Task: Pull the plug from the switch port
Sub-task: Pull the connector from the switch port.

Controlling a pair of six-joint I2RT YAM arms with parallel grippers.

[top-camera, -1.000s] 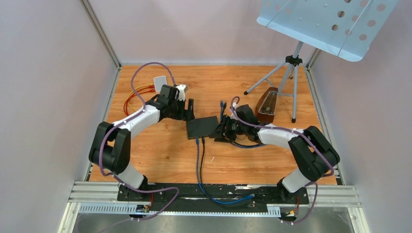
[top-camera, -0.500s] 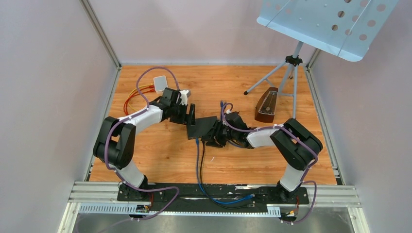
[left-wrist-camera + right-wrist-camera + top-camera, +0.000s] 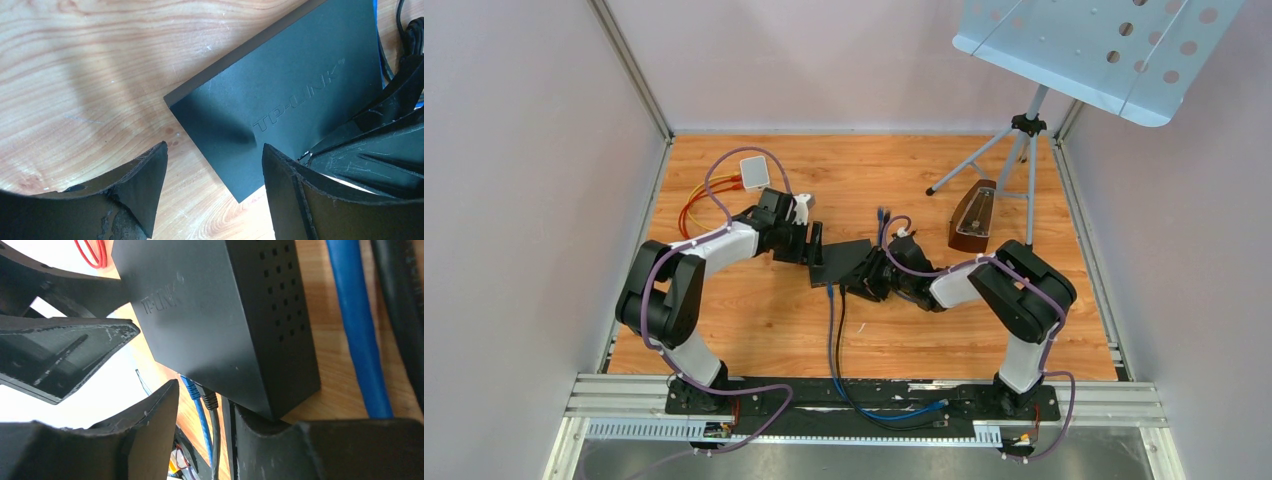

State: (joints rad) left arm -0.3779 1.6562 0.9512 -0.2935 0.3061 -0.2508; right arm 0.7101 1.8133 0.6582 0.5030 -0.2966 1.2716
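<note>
Switch (image 3: 842, 262) was seen mid-table (image 3: 754, 320), blue plug (image 3: 190, 388) seated in near face. Spread left fingers (image 3: 140, 190) were set astride switch corner; right fingers (image 3: 145, 435) were parted, seemingly flanking plug.

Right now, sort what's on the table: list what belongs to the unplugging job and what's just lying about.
Job in hand:
black switch
blue plug in its near edge
black plug beside it

Lying about:
metronome
music stand
white box with orange and red wires
loose blue cable end behind the switch
</note>
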